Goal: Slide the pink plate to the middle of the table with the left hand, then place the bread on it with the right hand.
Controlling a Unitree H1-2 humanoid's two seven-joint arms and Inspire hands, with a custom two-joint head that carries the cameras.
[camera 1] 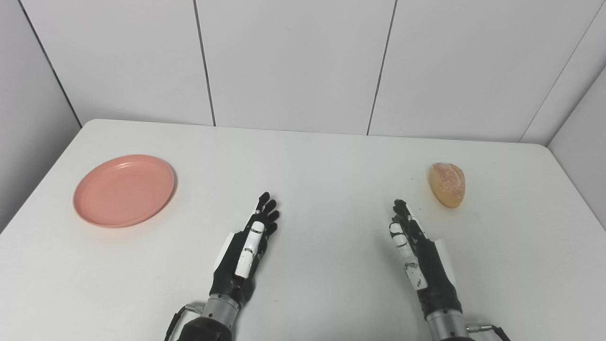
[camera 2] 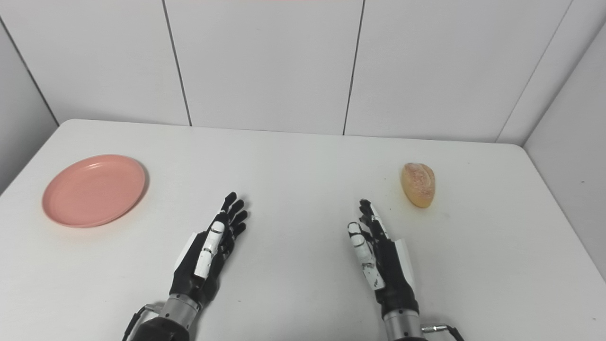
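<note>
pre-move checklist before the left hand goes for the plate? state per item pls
1. Plate in view, flat on the table, far left side: ok.
2. Plate holds nothing: ok.
3. Left robot hand open, holding nothing: ok.
4. Nothing lies between the left robot hand and the plate: ok.
5. Bare table between the two hands, where the plate should end up: ok.
6. Right robot hand open, short of the bread and not touching it: ok.
</note>
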